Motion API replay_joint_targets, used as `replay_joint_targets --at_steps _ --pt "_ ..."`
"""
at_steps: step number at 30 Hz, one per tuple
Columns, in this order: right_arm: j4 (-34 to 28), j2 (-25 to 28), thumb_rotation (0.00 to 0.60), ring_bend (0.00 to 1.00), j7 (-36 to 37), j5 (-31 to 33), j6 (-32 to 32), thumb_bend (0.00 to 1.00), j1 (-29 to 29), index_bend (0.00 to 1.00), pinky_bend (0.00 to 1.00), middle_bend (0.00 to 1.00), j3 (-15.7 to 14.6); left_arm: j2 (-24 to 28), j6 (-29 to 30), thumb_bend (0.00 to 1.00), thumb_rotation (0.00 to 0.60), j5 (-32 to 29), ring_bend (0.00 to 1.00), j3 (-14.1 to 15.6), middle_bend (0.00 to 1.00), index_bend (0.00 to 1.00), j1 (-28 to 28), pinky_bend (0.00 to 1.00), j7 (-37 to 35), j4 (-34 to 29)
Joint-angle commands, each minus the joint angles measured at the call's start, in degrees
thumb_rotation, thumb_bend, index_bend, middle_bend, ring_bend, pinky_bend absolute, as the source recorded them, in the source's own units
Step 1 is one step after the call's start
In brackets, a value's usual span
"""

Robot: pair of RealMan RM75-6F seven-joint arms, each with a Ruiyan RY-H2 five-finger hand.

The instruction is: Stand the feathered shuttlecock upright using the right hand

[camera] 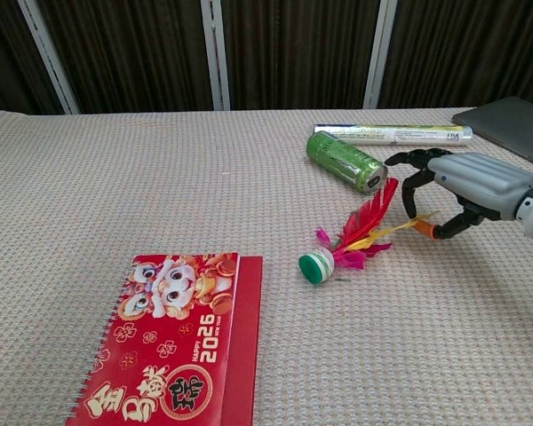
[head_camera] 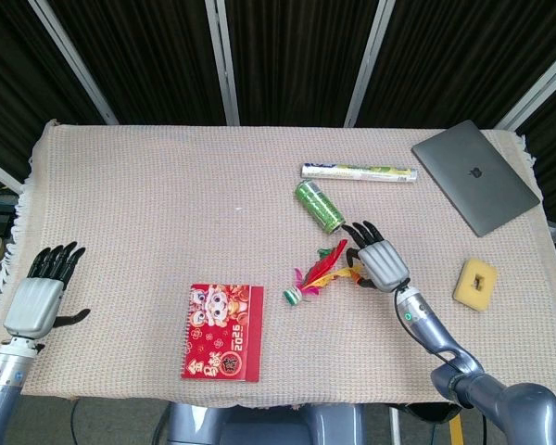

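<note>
The shuttlecock (head_camera: 318, 276) lies on its side near the tabletop's (head_camera: 167, 204) middle. The right robot hand (head_camera: 381, 260) curls over its feather tips, though a firm grasp cannot be told. The left robot hand (head_camera: 39, 297) hovers released by the left edge.

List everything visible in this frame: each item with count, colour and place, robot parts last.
feathered shuttlecock: one, green base with red, pink and yellow feathers, lying on its side mid-table.
green can: one, lying on its side behind the shuttlecock.
tube: one, pale with green print, lying beyond the can.
laptop: one, grey, closed, far right corner.
calendar: one, red, near front edge, left of the shuttlecock.
yellow block: one, right side of the table.
tablecloth: one, beige woven, covering the table.
left robot hand: one, grey and black, front left edge, holding nothing.
right robot hand: one, fingers curled down at the feather tips; a grip is not clear.
</note>
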Motion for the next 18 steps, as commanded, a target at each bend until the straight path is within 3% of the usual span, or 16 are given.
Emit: replay_joint_targets --at_steps 1,6,18 --pt "-1.5 0.7 0.600 0.00 -1.2 -0.2 2.0 0.44 -0.6 0.70 0.00 0.07 0.0 0.3 0.1 0.01 0.600 0.4 0.00 0.2 0.00 0.00 0.0 0.00 -0.7 -0.1" --pt "-7.7 3.7 0.600 0.00 -6.1 -0.8 6.5 0.44 -1.7 0.70 0.00 0.07 0.2 1.1 0.2 0.01 0.600 1.5 0.00 0.8 0.00 0.00 0.0 0.00 -2.3 -0.6" --pt "-32.7 14.5 0.600 0.00 -25.5 -1.2 10.0 0.44 -3.6 0.69 0.00 0.08 0.9 3.6 2.7 0.01 0.600 5.0 0.00 2.3 0.00 0.00 0.6 0.00 -7.5 -1.8"
